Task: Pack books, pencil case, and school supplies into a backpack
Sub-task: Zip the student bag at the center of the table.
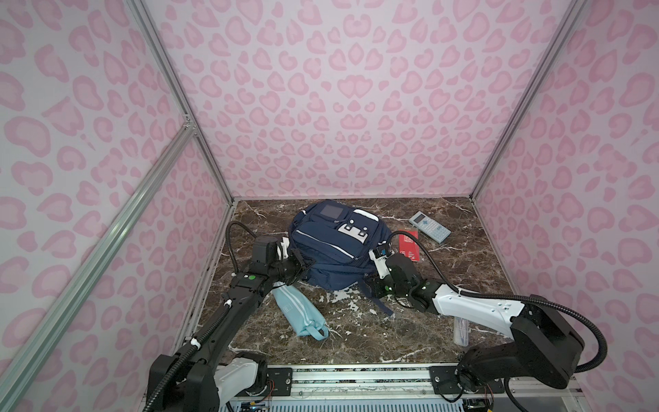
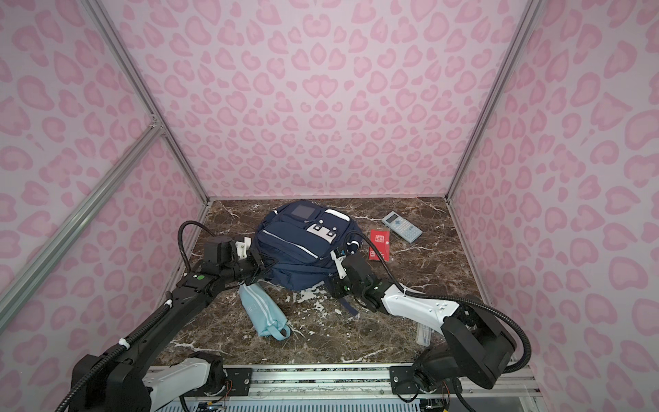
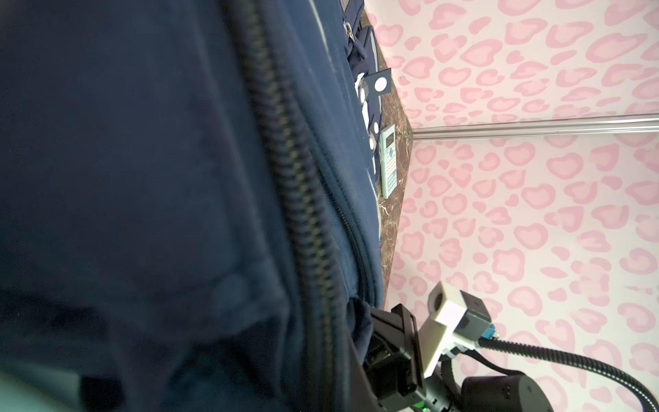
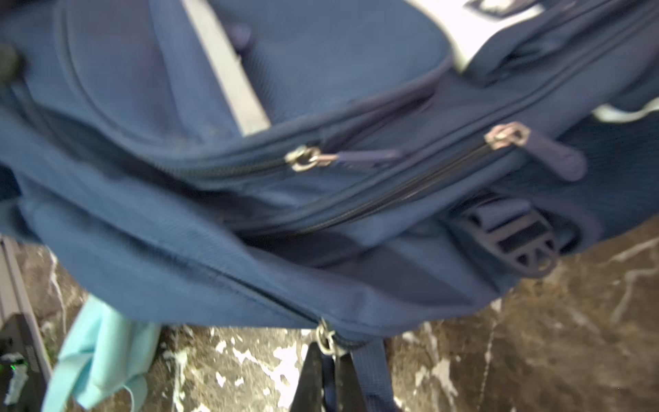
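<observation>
Navy backpack [image 1: 338, 242] lies front-up. Aqua striped pencil case [image 1: 299, 314] sits just beside its near-left edge. Red booklet pack [image 1: 408, 244] lies just right of it, with the grey-blue calculator [image 1: 429, 227] beyond. Clear ruler pack [image 1: 460, 331] lies well apart, near-right.

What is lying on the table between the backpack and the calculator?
A flat red pack lies there, between the backpack and the calculator; both top views show it.

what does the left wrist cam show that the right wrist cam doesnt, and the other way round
Left wrist only: the calculator on the table beyond the backpack, and the right arm's wrist camera. Right wrist only: the pencil case by the backpack, a strap buckle, and the right gripper shut on a zipper pull. Both: the navy backpack up close and the marble table.
</observation>
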Controlling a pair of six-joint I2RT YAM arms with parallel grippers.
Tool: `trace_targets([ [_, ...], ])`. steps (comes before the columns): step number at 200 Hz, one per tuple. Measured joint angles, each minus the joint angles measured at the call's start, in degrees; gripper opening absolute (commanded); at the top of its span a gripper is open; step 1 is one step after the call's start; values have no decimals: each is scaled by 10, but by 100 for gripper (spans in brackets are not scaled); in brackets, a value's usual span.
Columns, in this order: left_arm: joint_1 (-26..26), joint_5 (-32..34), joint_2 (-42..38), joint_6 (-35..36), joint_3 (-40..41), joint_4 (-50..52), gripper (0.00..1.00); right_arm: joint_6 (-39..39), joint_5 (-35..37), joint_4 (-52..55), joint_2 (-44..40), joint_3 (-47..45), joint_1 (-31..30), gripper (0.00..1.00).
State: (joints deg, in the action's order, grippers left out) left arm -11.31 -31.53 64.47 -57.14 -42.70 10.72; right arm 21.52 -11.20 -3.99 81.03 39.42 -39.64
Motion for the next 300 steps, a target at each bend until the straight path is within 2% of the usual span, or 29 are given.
trace_targets([
  [21, 0, -4, -1, 0, -1, -3, 3, -10, -32, -16, 16, 3, 26, 0],
  [45, 10, -9, 9, 7, -10, 1, 3, -15, -49, -20, 72, 35, 62, 0],
  [72, 32, -20, 10, 42, -38, 36, 3, -39, -132, -54, 114, 51, 108, 0],
  [92, 49, -30, 10, 86, -58, 87, 3, -60, -168, -58, 116, 56, 115, 0],
  [107, 55, -42, 24, 114, -69, 102, 4, -68, -142, -48, 104, 62, 97, 0],
  [131, 65, -33, 53, 145, -70, 107, 20, -52, 16, 34, 97, 91, -15, 0],
  [144, 66, -6, 66, 157, -78, 111, 34, -30, 77, 71, 98, 103, -75, 0],
  [149, 66, 5, 71, 162, -84, 112, 49, -20, 94, 82, 100, 109, -95, 0],
  [161, 70, 37, 84, 166, -101, 110, 78, 5, 121, 104, 116, 134, -138, 0],
  [178, 75, 81, 98, 167, -122, 101, 100, 23, 142, 123, 155, 186, -172, 0],
  [194, 77, 125, 95, 167, -129, 101, 98, 35, 159, 134, 200, 243, -185, 0],
  [212, 76, 156, 57, 168, -112, 104, 99, 47, 162, 135, 238, 290, -188, 0],
  [236, 71, 155, -9, 159, -45, 102, 95, 57, 163, 134, 265, 326, -189, 0],
  [256, 60, 131, -47, 124, 36, 69, 94, 64, 162, 121, 268, 330, -193, 0],
  [272, 44, 110, -28, 84, 78, 36, 93, 65, 158, 110, 268, 325, -195, 0],
  [289, 22, 103, 8, 62, 79, 3, 90, 61, 155, 102, 267, 319, -203, 0],
  [295, 14, 104, 22, 58, 70, -7, 87, 56, 156, 101, 264, 317, -209, 0],
  [300, 9, 104, 32, 57, 64, -17, 80, 51, 156, 99, 262, 316, -213, 0],
])
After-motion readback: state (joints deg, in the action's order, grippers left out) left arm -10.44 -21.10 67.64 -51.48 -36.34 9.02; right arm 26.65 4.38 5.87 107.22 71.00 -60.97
